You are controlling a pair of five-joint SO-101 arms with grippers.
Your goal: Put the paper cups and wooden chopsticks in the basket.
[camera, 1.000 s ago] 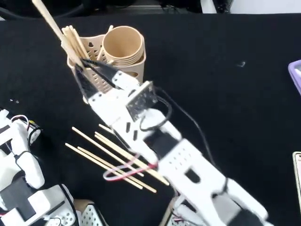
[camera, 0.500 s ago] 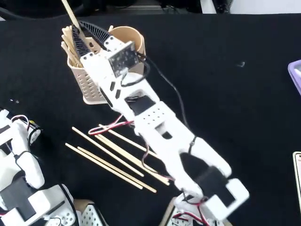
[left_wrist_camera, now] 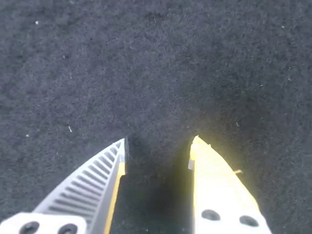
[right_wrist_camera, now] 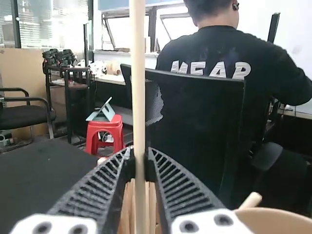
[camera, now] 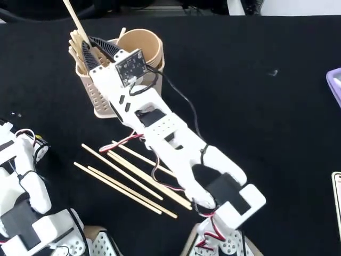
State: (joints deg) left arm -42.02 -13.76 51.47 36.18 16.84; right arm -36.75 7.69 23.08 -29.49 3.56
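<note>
Your right gripper (right_wrist_camera: 139, 152) has its fingers (right_wrist_camera: 105, 180) pinching one chopstick (right_wrist_camera: 138, 73) above the basket (camera: 98, 98) at the worktop's (camera: 256, 106) far left, with paper cups (camera: 139, 45) inside. Loose chopsticks (camera: 128, 181) lie near the front edge. Your left gripper (left_wrist_camera: 158, 146) hangs spread over bare worktop.

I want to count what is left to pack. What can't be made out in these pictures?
- High view: inside of the basket, covered by the right gripper and right arm.
- High view: number of paper cups; the basket wall hides the stack.
- High view: the loose chopsticks run partly under the right arm, so their count is unsure.
- Right wrist view: the held chopstick, top cut off by the edge, lower end cut off by the bottom edge.
</note>
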